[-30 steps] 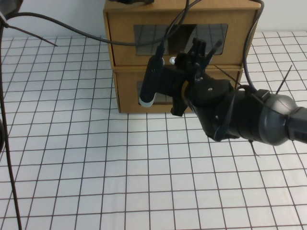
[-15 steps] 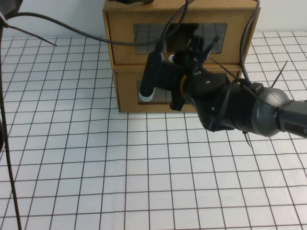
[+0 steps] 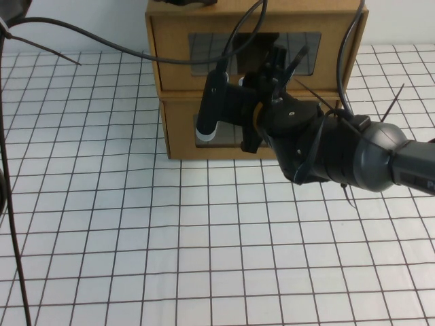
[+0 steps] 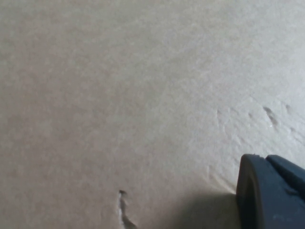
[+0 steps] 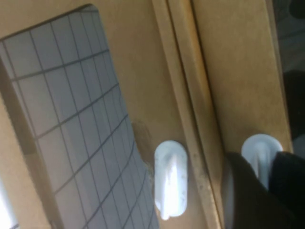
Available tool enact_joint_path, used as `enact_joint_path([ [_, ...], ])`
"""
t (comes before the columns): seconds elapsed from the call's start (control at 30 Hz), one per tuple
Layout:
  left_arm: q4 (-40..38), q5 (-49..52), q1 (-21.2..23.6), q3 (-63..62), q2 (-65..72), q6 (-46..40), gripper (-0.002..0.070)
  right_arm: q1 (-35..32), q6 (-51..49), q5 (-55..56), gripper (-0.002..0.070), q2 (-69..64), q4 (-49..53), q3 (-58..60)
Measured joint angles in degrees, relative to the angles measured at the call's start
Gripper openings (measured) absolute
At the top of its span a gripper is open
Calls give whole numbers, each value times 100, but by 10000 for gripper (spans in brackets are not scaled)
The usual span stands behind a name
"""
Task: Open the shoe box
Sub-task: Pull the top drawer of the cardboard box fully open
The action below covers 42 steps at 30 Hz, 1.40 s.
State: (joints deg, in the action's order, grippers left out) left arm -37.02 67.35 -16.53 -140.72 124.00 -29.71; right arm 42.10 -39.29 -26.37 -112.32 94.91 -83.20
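Looking from the left of the high view, I see black cables (image 3: 102,44) hanging over the white checked table (image 3: 102,224). The brown shoe box (image 3: 177,61) stands at the top middle of the frame. It has two drawers, one on top of the other, and both look pushed in. The right arm (image 3: 353,156) comes in from the right edge, and the right gripper (image 3: 284,64) is up against the box front. In its wrist camera, the right gripper (image 5: 268,176) sits around a white handle (image 5: 259,145); I cannot tell if it squeezes it. A second white handle (image 5: 170,179) is just beside, on the other drawer, next to a shiny window (image 5: 62,95). The left gripper (image 4: 271,191) shows at the top edge of the high view and in its own camera, close to plain brown cardboard. I cannot tell if it is open or closed.
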Motion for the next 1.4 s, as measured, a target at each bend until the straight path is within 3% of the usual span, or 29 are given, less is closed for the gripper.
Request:
enact_joint_path([
  [0.43,0,0,0,0,0,24,-3,0,278,-124,85,-30,35,-9],
  [0.6,0,0,0,0,0,70,-3,0,314,-158,18,-35,66,-9],
  [0.97,-12,21,0,0,0,276,-4,74,464,-263,14,68,126,210],
  [1.4,-47,121,-12,0,0,423,-3,602,430,-404,13,963,128,1394],
])
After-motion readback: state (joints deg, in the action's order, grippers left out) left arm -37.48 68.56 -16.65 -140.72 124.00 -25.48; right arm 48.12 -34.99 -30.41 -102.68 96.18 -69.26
